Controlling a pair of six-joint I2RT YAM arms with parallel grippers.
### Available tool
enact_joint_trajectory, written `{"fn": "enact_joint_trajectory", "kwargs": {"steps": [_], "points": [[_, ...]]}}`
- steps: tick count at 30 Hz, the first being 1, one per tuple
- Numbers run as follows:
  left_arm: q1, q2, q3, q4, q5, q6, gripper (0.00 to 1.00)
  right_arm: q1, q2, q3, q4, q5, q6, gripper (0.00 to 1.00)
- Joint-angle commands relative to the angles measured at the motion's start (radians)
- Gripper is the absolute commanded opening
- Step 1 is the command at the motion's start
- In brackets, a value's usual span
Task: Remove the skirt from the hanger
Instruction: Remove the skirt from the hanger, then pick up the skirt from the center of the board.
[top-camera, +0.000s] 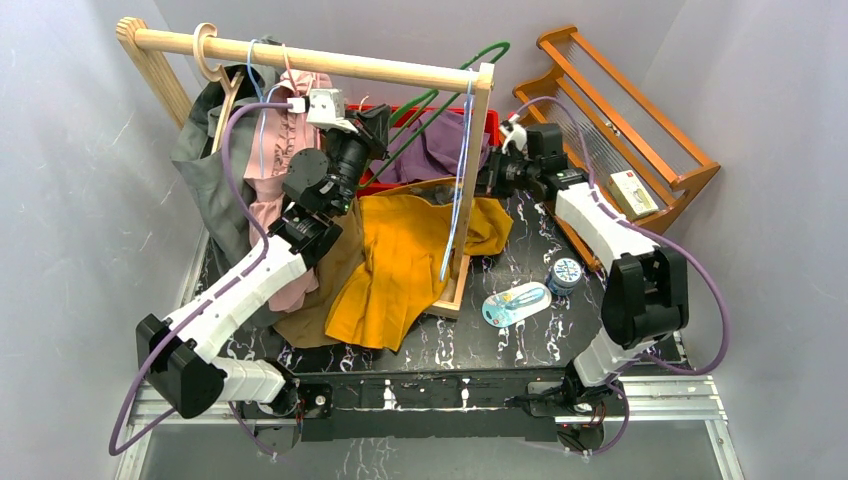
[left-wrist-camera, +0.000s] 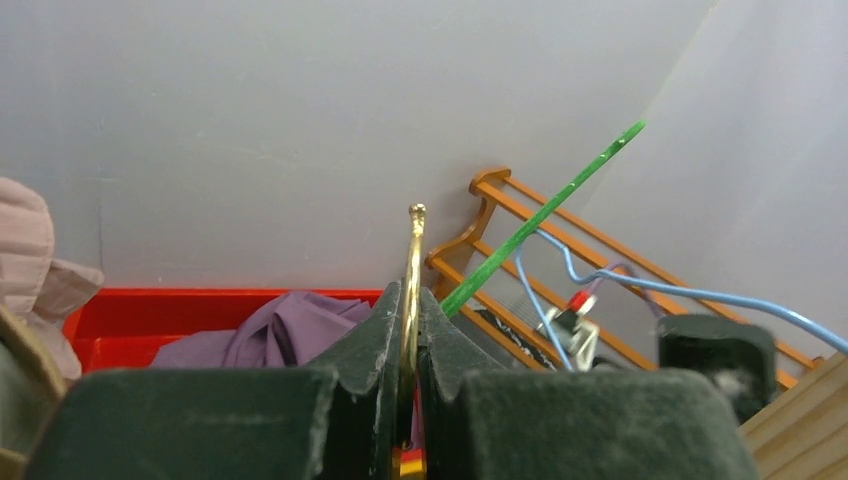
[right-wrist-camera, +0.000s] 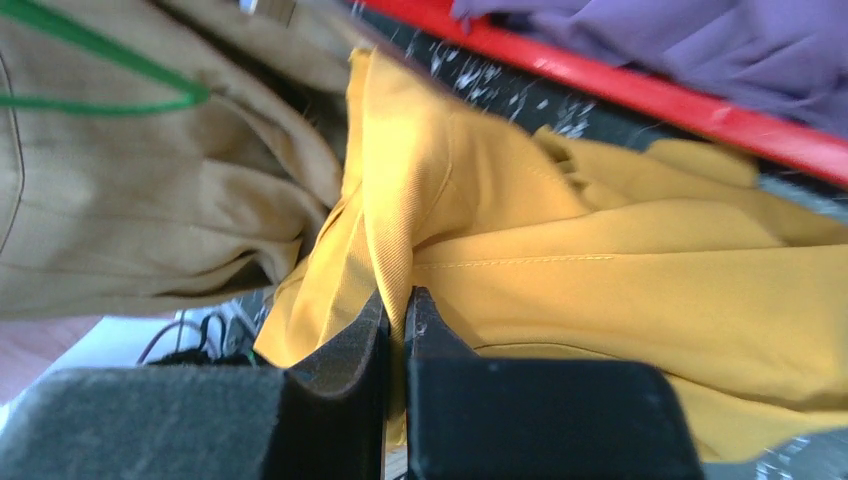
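The mustard-yellow skirt (top-camera: 400, 262) lies spread over the black table, its top edge lifted toward the rack's post. My right gripper (top-camera: 487, 183) is shut on a fold of the skirt (right-wrist-camera: 560, 270), and cloth fills the gap between its jaws (right-wrist-camera: 398, 312). My left gripper (top-camera: 374, 128) is raised under the wooden rail. It is shut on the hanger's thin gold hook (left-wrist-camera: 412, 255), which stands upright out of its jaws (left-wrist-camera: 410, 300). The rest of the hanger is green and in plain view.
The wooden clothes rack (top-camera: 320, 62) carries grey and pink garments (top-camera: 270, 160) at the left. A tan garment (top-camera: 318, 300) lies beside the skirt. The green hanger (top-camera: 452, 82) leans over a red bin (top-camera: 492, 122) of purple cloth (top-camera: 440, 150). A wooden frame (top-camera: 625, 110), small box (top-camera: 632, 192), tin (top-camera: 566, 273) and packet (top-camera: 515, 303) sit on the right.
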Motion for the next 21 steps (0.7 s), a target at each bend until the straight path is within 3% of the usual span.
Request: {"fn": "enact_joint_trajectory", "kwargs": {"steps": [1, 7, 13, 21], "points": [[0.0, -0.097, 0.011, -0.056, -0.016, -0.005, 0.0, -0.091, -0.124, 0.068, 0.021, 0.139, 0.02, 0.0], [0.0, -0.17, -0.001, -0.211, -0.059, -0.021, 0.0, -0.225, -0.224, 0.084, 0.082, 0.098, 0.048, 0.0], [0.0, -0.201, 0.0, -0.376, -0.165, -0.049, 0.0, -0.23, -0.239, 0.244, 0.116, 0.083, 0.036, 0.0], [0.0, -0.232, -0.014, -0.453, -0.148, -0.069, 0.0, -0.23, -0.176, 0.516, 0.218, 0.076, 0.091, 0.0]]}}
